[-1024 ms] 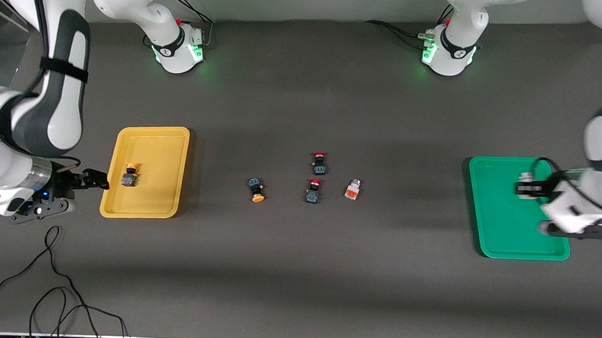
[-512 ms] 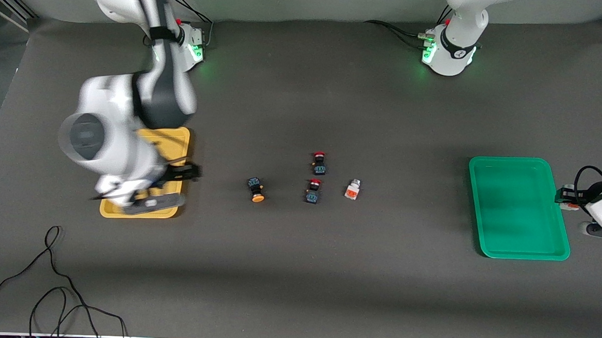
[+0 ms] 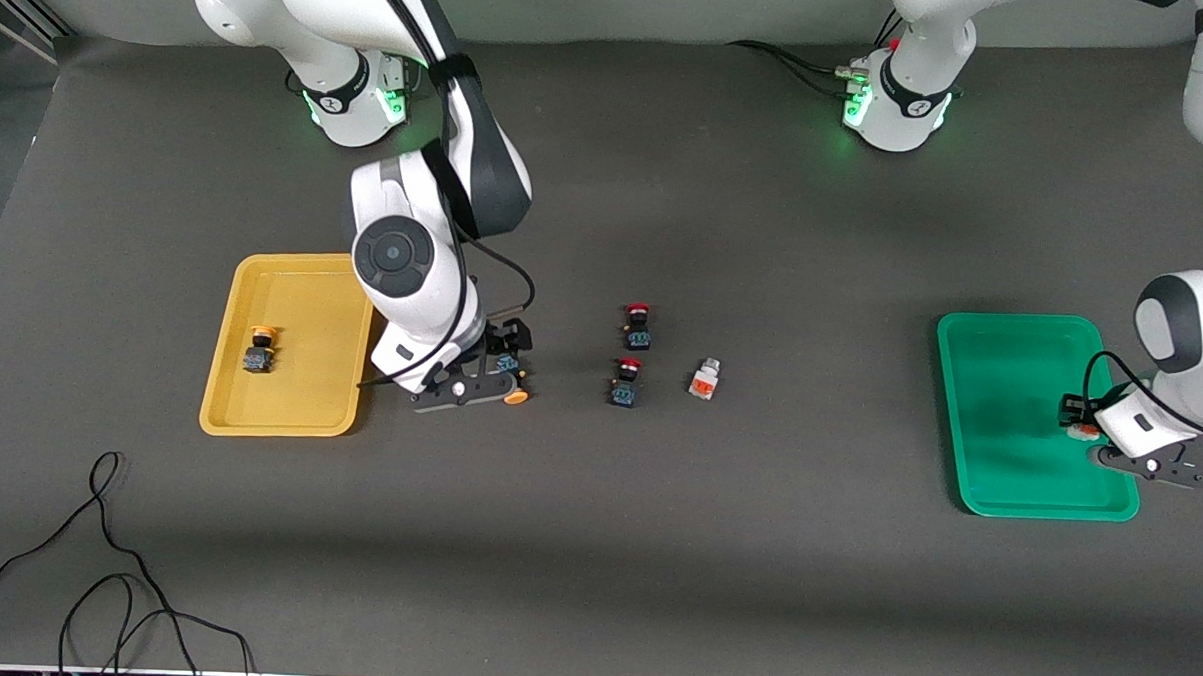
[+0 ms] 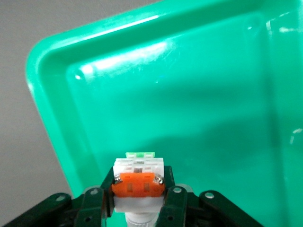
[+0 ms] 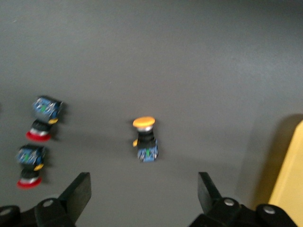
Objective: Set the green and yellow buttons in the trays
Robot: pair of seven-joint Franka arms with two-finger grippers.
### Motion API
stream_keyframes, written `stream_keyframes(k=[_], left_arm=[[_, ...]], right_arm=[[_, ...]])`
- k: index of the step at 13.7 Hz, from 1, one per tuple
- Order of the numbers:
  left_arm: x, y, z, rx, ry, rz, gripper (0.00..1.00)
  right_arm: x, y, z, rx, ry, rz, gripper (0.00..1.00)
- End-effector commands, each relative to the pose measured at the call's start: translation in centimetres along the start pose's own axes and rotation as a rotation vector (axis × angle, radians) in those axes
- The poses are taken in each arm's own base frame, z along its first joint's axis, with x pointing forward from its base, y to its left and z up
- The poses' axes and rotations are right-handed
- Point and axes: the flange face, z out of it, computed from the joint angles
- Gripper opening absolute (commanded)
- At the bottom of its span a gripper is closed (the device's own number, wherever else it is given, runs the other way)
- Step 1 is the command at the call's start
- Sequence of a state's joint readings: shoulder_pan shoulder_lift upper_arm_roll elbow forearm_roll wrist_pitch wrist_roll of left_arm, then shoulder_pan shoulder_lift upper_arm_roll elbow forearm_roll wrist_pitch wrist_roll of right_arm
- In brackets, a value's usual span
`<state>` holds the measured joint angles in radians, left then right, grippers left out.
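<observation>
Red-capped buttons lie beside the yellow-capped button under right tool.

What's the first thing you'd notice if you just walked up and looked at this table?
Probably the two bright trays at the ends of the dark table: the yellow tray with one small yellow-capped button in it, and the green tray. Over the green tray, the left tool grips a whitish button with an orange face. The right tool hangs open over another yellow-capped button on the table.

Dark grey table (matte), black cable trailing across one corner.
</observation>
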<state>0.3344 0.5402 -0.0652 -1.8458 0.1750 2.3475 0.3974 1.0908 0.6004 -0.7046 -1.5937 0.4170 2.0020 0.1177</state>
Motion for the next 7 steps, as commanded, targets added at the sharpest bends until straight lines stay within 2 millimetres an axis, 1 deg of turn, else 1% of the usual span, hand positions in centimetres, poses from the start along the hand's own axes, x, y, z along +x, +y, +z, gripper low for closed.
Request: stream_keyframes(k=[1, 2, 3, 4, 5, 6, 7], left_arm=[[-0.7, -0.7, 1.3, 0.003, 0.014, 0.036, 0.0], [-0.7, -0.7, 1.5, 0.002, 0.014, 0.058, 0.0], [-1.1, -1.3, 1.9, -0.001, 0.01, 0.054, 0.0], [-1.1, -1.2, 2.0, -0.003, 0.006, 0.054, 0.0], [-1.2, -1.2, 2.5, -0.009, -0.003, 0.054, 0.45], [-1.3, -1.3, 2.7, -0.01, -0.004, 0.053, 0.99], [-1.6, -1.7, 2.6, -0.013, -0.007, 0.047, 1.0]], right_arm=[[-0.5, 0.0, 7.1, 0.007, 0.023, 0.039, 1.0], [-0.8, -0.6, 9.4, 0.004, 0.025, 0.04, 1.0], [-0.9, -1.0, 11.0, 0.0, 0.033, 0.041, 1.0], [-0.9, -1.1, 12.2, -0.006, 0.037, 0.046, 1.0], [-1.0, -1.6, 13.2, 0.001, 0.034, 0.048, 1.0], [-1.1, -1.6, 13.8, 0.002, 0.033, 0.049, 0.98], [-1.1, -1.5, 14.5, -0.006, 0.032, 0.049, 0.93]])
